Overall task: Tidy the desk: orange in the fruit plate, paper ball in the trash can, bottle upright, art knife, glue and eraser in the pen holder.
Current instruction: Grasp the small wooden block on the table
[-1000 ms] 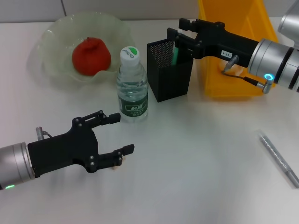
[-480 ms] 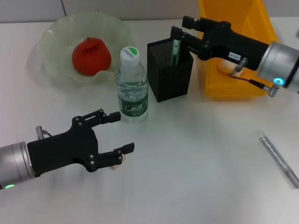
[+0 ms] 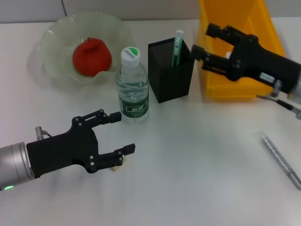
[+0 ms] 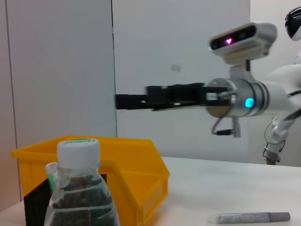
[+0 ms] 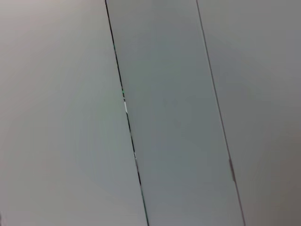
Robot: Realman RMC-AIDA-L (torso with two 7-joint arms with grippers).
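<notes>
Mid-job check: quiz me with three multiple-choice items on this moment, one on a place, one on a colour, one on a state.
1. Where is the orange?
A. in the trash can
B. in the fruit plate
C. on the desk

2. What colour is the trash can?
A. yellow
B. black
C. green

3. How is the bottle?
A. lying down
B. held in the left pincer
C. standing upright, untouched

Answers:
1 B, the orange lies inside the wavy rim.
2 A, its walls are bright yellow.
3 C, its cap is on top and the open left pincer sits apart from it.
</notes>
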